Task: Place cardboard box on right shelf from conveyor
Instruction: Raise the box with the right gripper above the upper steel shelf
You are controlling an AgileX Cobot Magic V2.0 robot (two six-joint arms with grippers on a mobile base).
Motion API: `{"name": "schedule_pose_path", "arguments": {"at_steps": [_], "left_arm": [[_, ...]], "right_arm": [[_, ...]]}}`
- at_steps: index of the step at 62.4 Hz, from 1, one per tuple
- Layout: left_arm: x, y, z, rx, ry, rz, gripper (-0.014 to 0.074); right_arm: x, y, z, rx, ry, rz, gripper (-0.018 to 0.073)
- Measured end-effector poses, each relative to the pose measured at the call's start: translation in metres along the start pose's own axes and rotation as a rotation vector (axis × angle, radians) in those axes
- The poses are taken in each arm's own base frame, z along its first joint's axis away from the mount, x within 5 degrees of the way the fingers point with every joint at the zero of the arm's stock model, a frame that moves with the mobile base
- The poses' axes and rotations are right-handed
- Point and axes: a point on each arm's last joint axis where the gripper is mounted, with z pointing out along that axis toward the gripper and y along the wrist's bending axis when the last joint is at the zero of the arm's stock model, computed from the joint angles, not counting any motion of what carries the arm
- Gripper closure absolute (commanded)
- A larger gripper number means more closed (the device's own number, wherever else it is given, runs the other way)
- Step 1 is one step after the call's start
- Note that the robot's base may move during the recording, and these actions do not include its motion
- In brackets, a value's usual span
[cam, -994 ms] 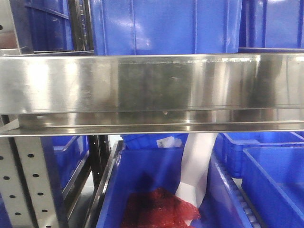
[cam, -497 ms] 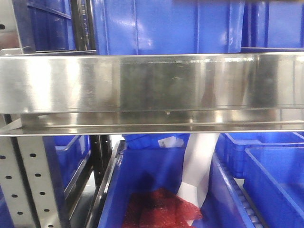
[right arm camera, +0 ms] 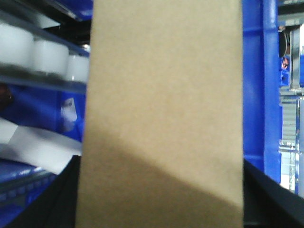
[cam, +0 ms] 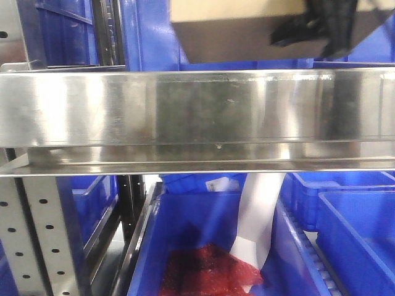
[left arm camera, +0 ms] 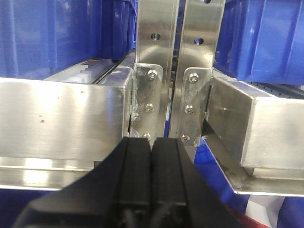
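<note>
Right wrist-mounted view was almost filled by the cardboard box (right arm camera: 161, 114), with dark finger edges at both lower corners, so the right end effector (cam: 321, 28) was grasping it. The left end effector (left arm camera: 152, 166) had its fingers pressed together on nothing, in front of the perforated uprights (left arm camera: 156, 57). From the front, the box hung just above the steel lip of the right shelf (cam: 197, 114), not yet set down. Behind the lip stood a blue bin (cam: 148, 31). As I judged it, lowering too early could catch the box's bottom edge on the lip. Pushing in too far could jam it against the bin and twist it out of the grip.
</note>
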Motion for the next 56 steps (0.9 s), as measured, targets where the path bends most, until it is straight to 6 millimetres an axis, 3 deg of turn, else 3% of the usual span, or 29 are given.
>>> {"name": "schedule_pose_path", "arguments": {"at_steps": [17,23,32,56], "left_arm": [[0.0,0.0,0.0,0.0,0.0,0.0,0.0715],[0.0,0.0,0.0,0.0,0.0,0.0,0.0715],[0.0,0.0,0.0,0.0,0.0,0.0,0.0715],[0.0,0.0,0.0,0.0,0.0,0.0,0.0715]], "right_arm": [[0.0003,0.0059,0.0095,-0.01,-0.011,0.005,0.0379],[0.0005,0.0067,0.0107,-0.012,-0.01,0.049,0.0253],[0.0,0.0058,0.0107,-0.003,-0.015,0.146,-0.0071],[-0.0005,0.0039,0.0101,0.008,-0.02,0.224,-0.0048]]}}
